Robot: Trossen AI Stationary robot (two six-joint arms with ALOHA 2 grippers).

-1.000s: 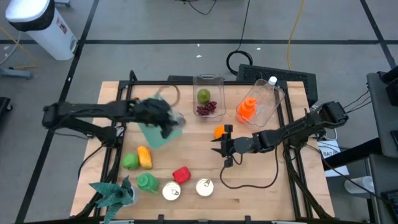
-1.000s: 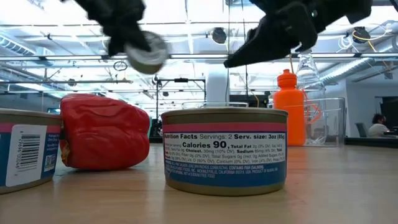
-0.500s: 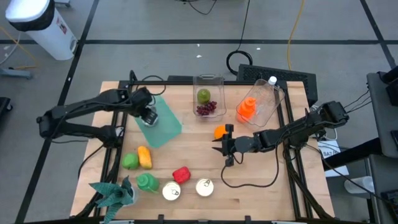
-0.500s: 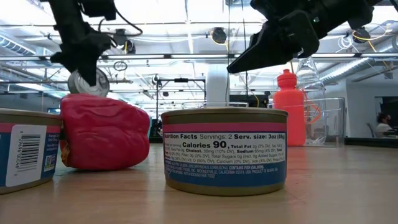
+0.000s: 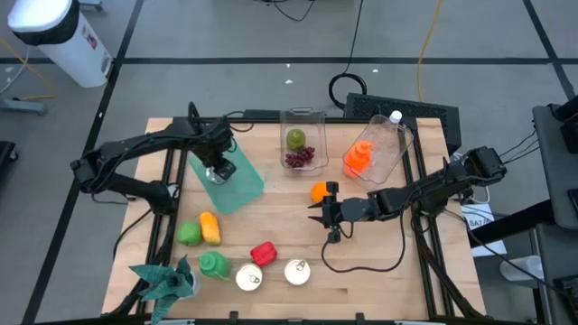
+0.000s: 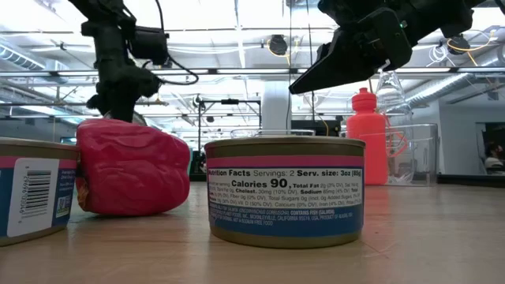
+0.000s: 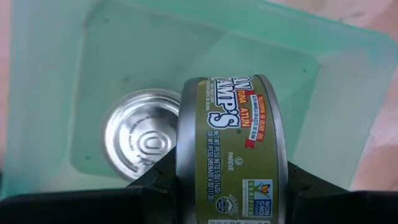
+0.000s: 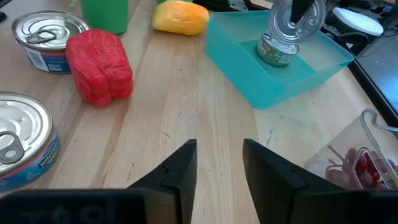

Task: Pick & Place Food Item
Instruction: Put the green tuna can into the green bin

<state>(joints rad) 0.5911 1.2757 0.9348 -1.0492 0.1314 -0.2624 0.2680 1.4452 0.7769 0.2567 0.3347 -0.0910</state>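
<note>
Left blue-label can (image 6: 28, 189) edge-cropped

Left gripper (image 5: 217, 168), clamped on a tuna can (image 7: 231, 149): moved from above the table's middle-left to over the teal bin (image 5: 242, 185), lower down, just above a second can (image 7: 138, 140) lying in the bin. Left arm drawn back toward the far-left.

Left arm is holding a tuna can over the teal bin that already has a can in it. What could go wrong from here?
1. The left gripper holds the olive-labelled tuna can on edge over the teal plastic bin; released so, it may roll or bounce.
2. It could strike the silver can already lying in the bin.
3. The bin sits skewed near the table's left side, so a hard drop might shift it.
</note>
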